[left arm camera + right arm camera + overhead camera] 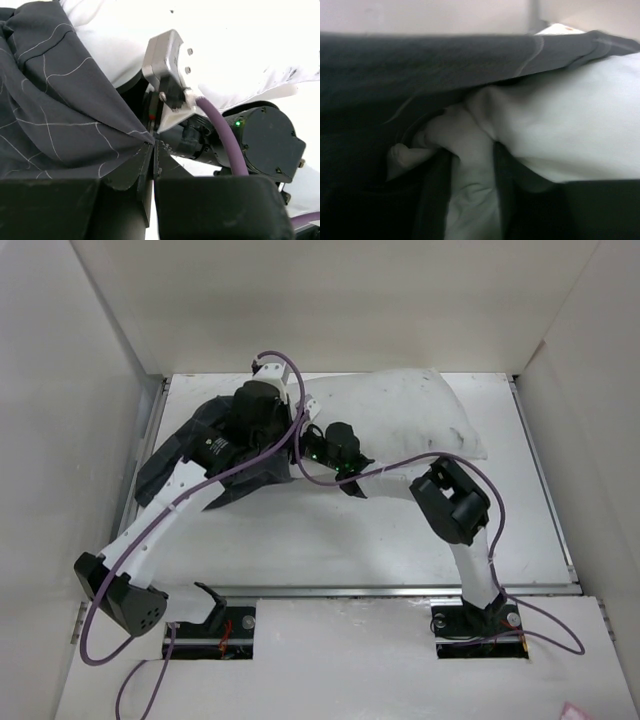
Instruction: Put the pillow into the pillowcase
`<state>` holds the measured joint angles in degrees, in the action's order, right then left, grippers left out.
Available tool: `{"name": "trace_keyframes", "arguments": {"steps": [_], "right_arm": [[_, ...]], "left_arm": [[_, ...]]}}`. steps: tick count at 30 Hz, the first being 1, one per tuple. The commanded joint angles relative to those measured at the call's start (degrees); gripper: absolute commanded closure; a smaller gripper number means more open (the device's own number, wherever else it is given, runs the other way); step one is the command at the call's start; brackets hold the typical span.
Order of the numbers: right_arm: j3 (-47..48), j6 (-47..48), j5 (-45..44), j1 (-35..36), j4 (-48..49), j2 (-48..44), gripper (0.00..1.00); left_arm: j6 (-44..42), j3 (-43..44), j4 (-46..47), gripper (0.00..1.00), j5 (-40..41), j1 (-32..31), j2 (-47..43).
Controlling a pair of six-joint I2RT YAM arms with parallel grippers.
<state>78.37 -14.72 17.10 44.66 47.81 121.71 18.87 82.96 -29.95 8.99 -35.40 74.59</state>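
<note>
The off-white pillow (400,410) lies at the back of the table, its left end going into the mouth of the dark grid-patterned pillowcase (170,455). My left gripper (153,142) is shut on the pillowcase (50,100) edge and holds it up over the pillow (240,45). My right gripper (470,156) is inside the mouth, under the pillowcase (420,65). Its fingers (437,192) stand apart with a bunched fold of the pillow (570,125) between them. In the top view the left arm's wrist (255,415) hides both grippers' tips.
White walls (90,390) box in the table on the left, back and right. The right arm's wrist (260,140) with a green light and purple cable sits right next to the left fingers. A metal rail (380,591) runs along the near edge.
</note>
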Motion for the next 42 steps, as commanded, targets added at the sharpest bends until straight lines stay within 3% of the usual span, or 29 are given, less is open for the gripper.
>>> {"name": "trace_keyframes", "arguments": {"steps": [1,2,3,4,5,6,9,12,18,21,26,30,31,32,33,34,35,36,37,39,42], "right_arm": [[-2.2,-2.1,7.7,-0.5,0.5,-0.7,0.46],[-3.3,-2.2,8.2,-0.5,1.0,-2.6,0.38],[-5.7,-2.2,8.2,-0.5,1.1,-4.5,0.31],[-6.6,-2.2,8.2,-1.2,0.4,-8.4,0.24],[-7.2,-1.5,8.2,-1.2,-0.3,-10.2,0.21],[-7.2,-1.5,8.8,-2.6,-2.9,-11.7,0.18],[-6.0,-1.5,8.1,-4.9,-14.7,-16.2,0.13],[-3.8,-1.5,3.8,-8.2,-25.9,-19.7,0.06],[-1.7,6.1,-3.8,-13.2,-33.6,-23.3,0.03],[4.7,13.4,-6.6,-13.7,-40.1,-20.1,0.01],[11.8,21.8,-4.3,-15.7,-38.9,-11.7,0.00],[16.8,24.9,1.7,-17.8,-39.7,-4.4,0.00],[18.1,24.9,4.2,-18.8,-40.3,-3.2,0.04],[18.1,24.9,5.9,-19.3,-40.9,-1.9,0.20],[18.1,23.7,7.4,-19.9,-41.4,-0.3,0.34],[18.1,22.1,8.2,-20.4,-41.4,-0.3,0.52],[16.5,20.6,9.0,-21.4,-41.4,-0.3,0.85],[14.8,18.3,10.1,-21.9,-41.4,-1.2,0.94],[12.4,16.6,11.4,-22.4,-38.4,-2.3,0.99],[3.9,14.6,12.7,-23.7,-35.3,-5.2,1.00],[-6.0,10.9,8.4,-23.7,-33.5,-11.8,1.00]], "left_arm": [[1.3,4.9,8.4,1.00,-2.4,-1.1,-5.2],[2.0,4.9,6.4,0.99,3.3,-1.1,-4.4],[2.7,4.9,5.0,0.90,5.1,-1.1,-4.4],[3.3,3.8,3.9,0.75,5.9,-1.1,-3.8],[3.3,2.4,3.3,0.53,5.9,-1.1,-3.7],[4.9,0.7,3.3,0.01,5.9,-1.1,-4.4],[7.8,-5.8,2.8,0.00,7.7,-1.1,-7.2],[12.1,-10.0,0.8,0.00,11.7,-1.1,-10.8],[18.3,-20.5,0.8,0.00,11.3,-1.1,-14.0],[21.6,-23.5,2.4,0.00,11.9,-1.1,-11.2],[20.3,-23.3,8.6,0.02,13.0,-0.6,-2.4],[18.8,-16.4,5.6,0.17,18.9,0.1,7.1],[18.8,-15.3,5.6,0.23,18.9,0.6,8.8],[17.3,-14.4,5.6,0.39,18.9,0.6,10.3],[16.6,-13.3,6.7,0.47,18.3,1.5,13.0],[16.1,-13.3,7.4,0.56,16.7,2.3,14.2],[15.1,-12.4,8.5,0.64,15.9,2.4,15.2],[13.2,-11.3,9.6,0.81,15.2,2.9,16.2],[12.2,-10.3,11.5,0.89,13.2,2.9,18.0],[9.2,-8.3,13.2,1.00,10.8,2.9,19.8],[4.3,-4.6,16.0,1.00,6.7,1.0,21.5]]}}
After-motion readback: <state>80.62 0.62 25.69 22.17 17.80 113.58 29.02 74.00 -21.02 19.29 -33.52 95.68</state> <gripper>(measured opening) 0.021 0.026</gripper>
